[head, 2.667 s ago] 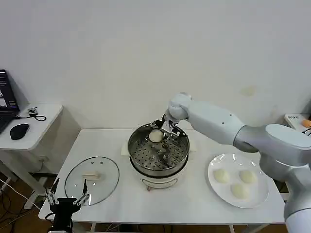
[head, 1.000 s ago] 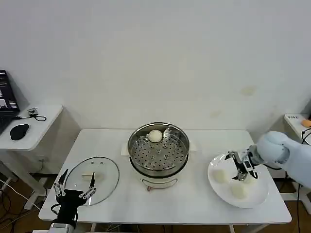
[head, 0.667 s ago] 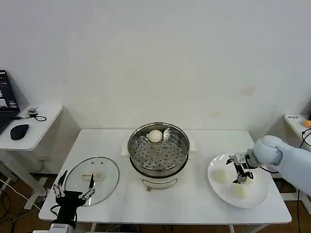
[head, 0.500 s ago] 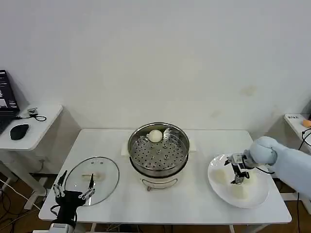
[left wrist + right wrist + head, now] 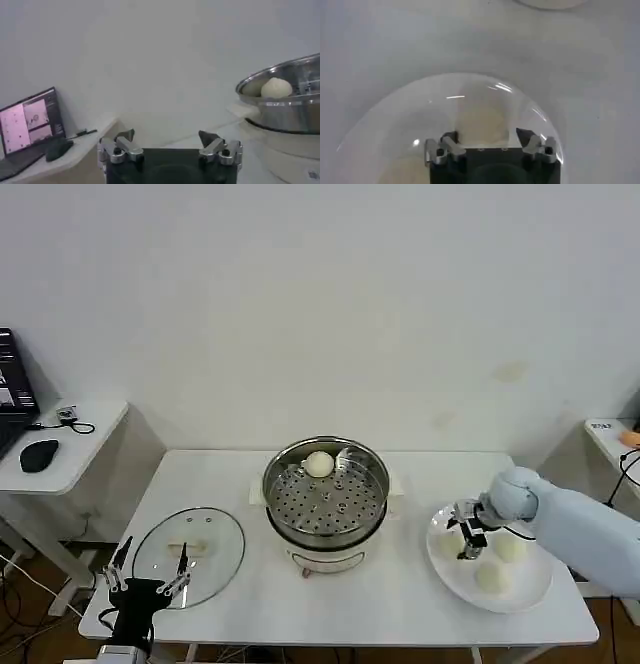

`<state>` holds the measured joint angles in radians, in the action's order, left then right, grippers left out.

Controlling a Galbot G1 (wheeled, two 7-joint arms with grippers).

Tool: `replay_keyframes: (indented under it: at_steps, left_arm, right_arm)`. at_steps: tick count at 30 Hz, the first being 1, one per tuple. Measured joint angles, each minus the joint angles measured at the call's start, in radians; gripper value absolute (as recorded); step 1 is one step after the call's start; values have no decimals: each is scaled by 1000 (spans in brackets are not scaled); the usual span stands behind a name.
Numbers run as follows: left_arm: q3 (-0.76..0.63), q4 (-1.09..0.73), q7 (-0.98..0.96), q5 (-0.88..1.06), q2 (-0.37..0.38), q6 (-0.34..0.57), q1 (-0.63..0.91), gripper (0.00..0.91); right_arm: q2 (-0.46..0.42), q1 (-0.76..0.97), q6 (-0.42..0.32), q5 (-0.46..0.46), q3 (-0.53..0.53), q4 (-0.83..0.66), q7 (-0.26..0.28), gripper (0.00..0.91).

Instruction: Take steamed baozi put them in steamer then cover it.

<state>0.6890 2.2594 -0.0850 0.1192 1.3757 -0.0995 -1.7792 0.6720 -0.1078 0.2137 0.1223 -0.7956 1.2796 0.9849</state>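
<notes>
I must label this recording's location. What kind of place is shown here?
Probably a lab or office test room, not a home kitchen: the steamer stands on a plain white table by a bare wall, and a side desk holds a laptop and mouse.

Steamer: round shiny steel pot, perforated basket floor, white base, upright and uncovered.

One baozi sits inside it at the far rim, smooth, round, cream-white; left wrist view shows the same bun just above the pot's edge.

Three more baozi right of the steamer, close together: one nearest the steamer, one farther right, one toward the front.

Cover: clear glass lid, metal rim, small white rectangular handle on top, lying flat, front-left of the steamer, well apart from it.
</notes>
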Motion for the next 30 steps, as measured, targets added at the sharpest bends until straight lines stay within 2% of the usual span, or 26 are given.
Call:
replay_keyframes:
  at_steps: [8, 16, 23, 30]
  left_arm:
    - [-2, 5, -1, 0, 3, 0, -5, 907]
    - [-10, 18, -1, 0, 5, 0, -13, 907]
    - [-16, 25, -1, 0, 2, -3, -8, 907]
    - [-10, 27, 0, -5, -5, -6, -2, 907]
  right_arm:
    - [-12, 28, 5, -15, -12, 15, 20, 675]
    - [-68, 109, 17, -49, -40, 63, 43, 675]
    - [-113, 228, 38, -110, -86, 125, 51, 675]
    - [-91, 414, 62, -197, -168, 144, 47, 675]
